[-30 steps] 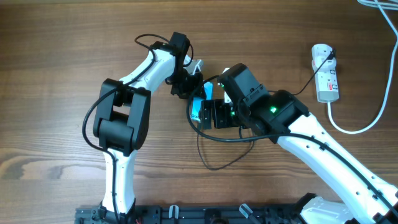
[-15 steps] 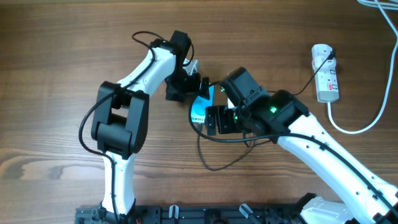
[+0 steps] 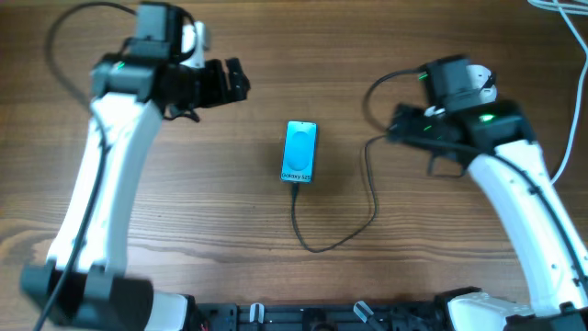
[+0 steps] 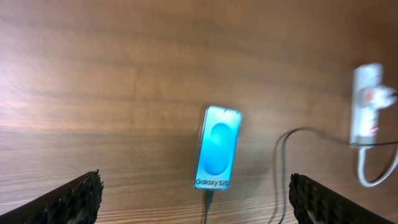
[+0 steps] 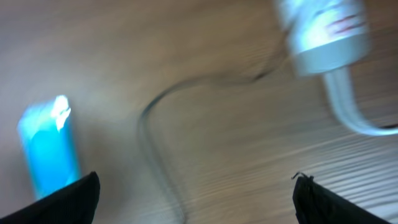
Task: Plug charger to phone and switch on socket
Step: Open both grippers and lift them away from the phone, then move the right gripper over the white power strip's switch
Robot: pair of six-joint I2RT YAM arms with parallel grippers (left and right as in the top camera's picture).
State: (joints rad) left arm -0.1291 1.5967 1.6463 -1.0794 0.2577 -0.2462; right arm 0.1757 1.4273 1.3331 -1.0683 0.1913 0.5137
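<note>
The phone (image 3: 299, 153) lies flat mid-table with its cyan screen up, also in the left wrist view (image 4: 217, 147) and blurred in the right wrist view (image 5: 50, 149). The charger (image 3: 317, 246) meets the phone's lower edge, loops down and runs right toward the socket (image 4: 365, 102). Overhead, my right arm covers most of the socket (image 3: 478, 74). My left gripper (image 3: 237, 81) stands open far up-left of the phone, nothing between its fingers (image 4: 68, 199). My right gripper (image 3: 424, 138) hangs open beside the socket (image 5: 323, 31), also empty.
A thick white lead (image 5: 348, 112) leaves the socket's end and curves along the table's right side (image 3: 574, 41). The charger's slack (image 4: 283, 162) lies between phone and socket. Robot bases line the front edge (image 3: 303, 317).
Both arms have pulled away from the phone: the left up and left, the right toward the socket. The left gripper opened. The phone now lies uncovered with the cable at its edge.
</note>
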